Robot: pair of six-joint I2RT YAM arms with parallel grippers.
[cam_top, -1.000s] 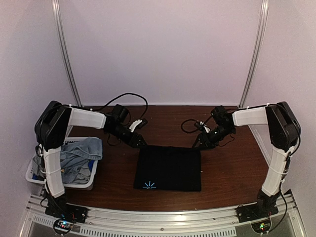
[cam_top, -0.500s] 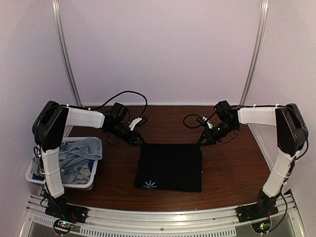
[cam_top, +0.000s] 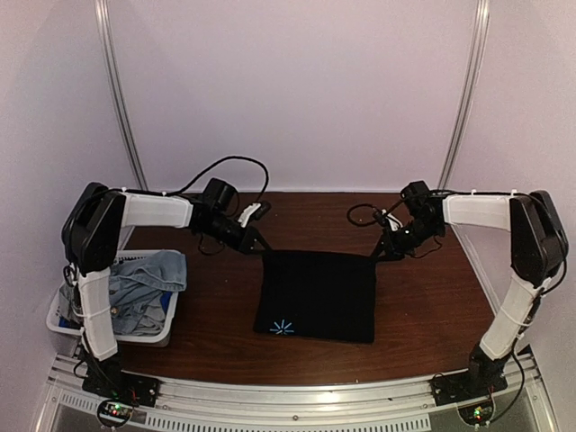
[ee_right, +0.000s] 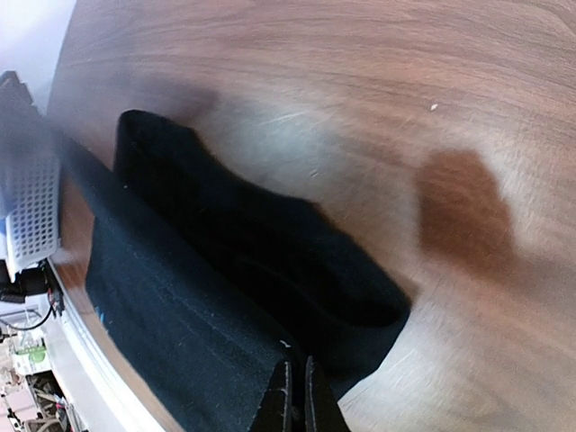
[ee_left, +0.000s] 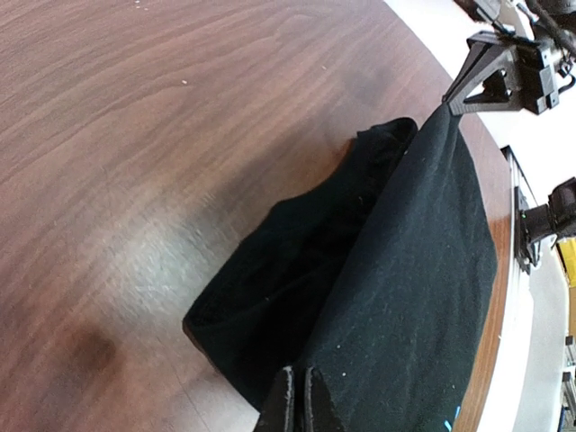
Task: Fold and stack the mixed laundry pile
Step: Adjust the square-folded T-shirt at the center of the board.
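Black shirt [cam_top: 315, 292], light-blue starburst mark [cam_top: 283, 328], far corners pinched by left hand [cam_top: 260, 249], right hand [cam_top: 376, 256]

Black shirt [ee_left: 423, 270] cut off at wrist views' lower edges, basket [cam_top: 112, 337] contents beneath denim [cam_top: 148, 274] hidden

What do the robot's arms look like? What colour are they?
The left arm and right arm are white tubes with chunky black joints. Looping black cables trail from each. The left pincer and right pincer are black, narrowing to thin tips.
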